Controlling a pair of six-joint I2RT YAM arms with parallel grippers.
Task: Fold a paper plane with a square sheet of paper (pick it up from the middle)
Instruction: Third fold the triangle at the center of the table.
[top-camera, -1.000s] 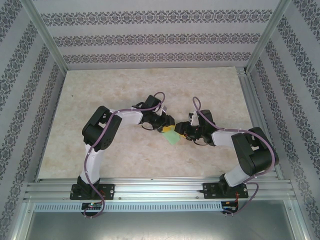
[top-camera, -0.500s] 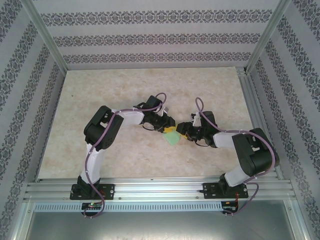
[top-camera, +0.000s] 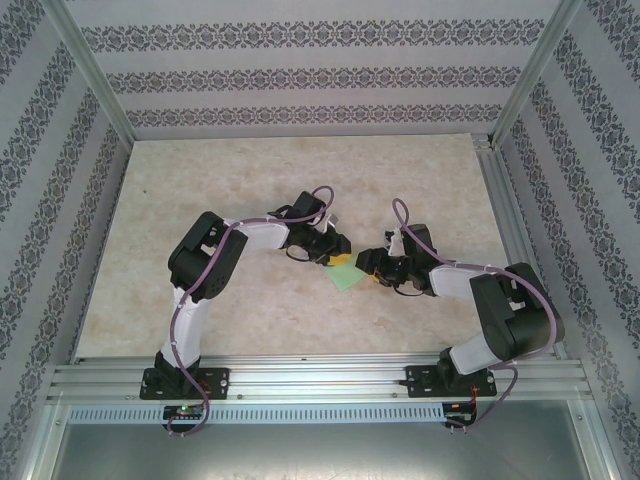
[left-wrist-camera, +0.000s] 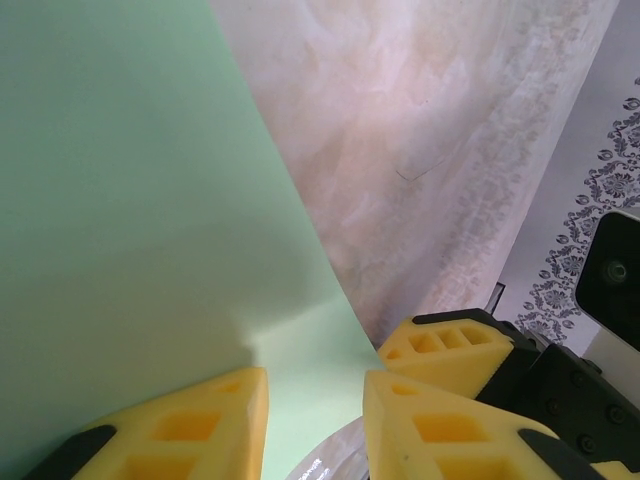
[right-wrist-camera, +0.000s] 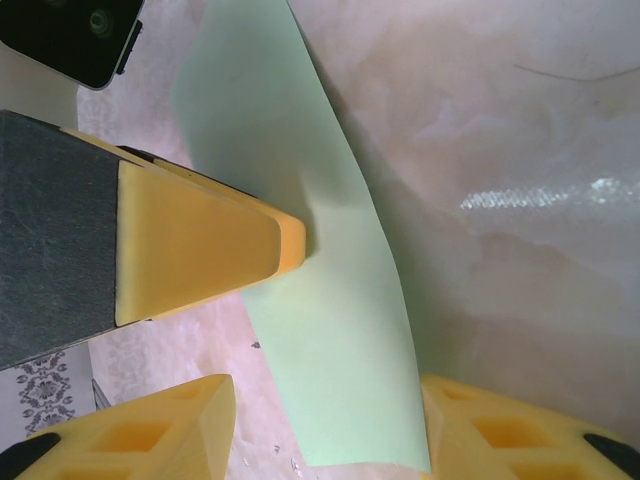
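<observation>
The light-green sheet of paper (top-camera: 347, 277) lies mid-table between the two grippers, bowed upward rather than flat. My left gripper (top-camera: 334, 258) is at its far-left edge. In the left wrist view its yellow fingers (left-wrist-camera: 200, 420) stand a small gap apart, with the paper (left-wrist-camera: 130, 200) showing in the gap (left-wrist-camera: 315, 410). My right gripper (top-camera: 372, 268) is open at the paper's right side. The right wrist view shows its jaws straddling the paper strip (right-wrist-camera: 330, 330) wide apart (right-wrist-camera: 325, 435). One left-gripper finger (right-wrist-camera: 200, 240) touches the strip's edge with its tip.
The marbled tabletop (top-camera: 250, 180) has free room all round the grippers. Aluminium frame rails (top-camera: 320, 380) run along the near edge. Patterned walls close in the back and both sides. A right-gripper finger (left-wrist-camera: 450, 350) sits close beside the left fingers.
The left jaws have narrowed a little. The right gripper has slid slightly right and toward the near edge. The paper is still bowed between the grippers.
</observation>
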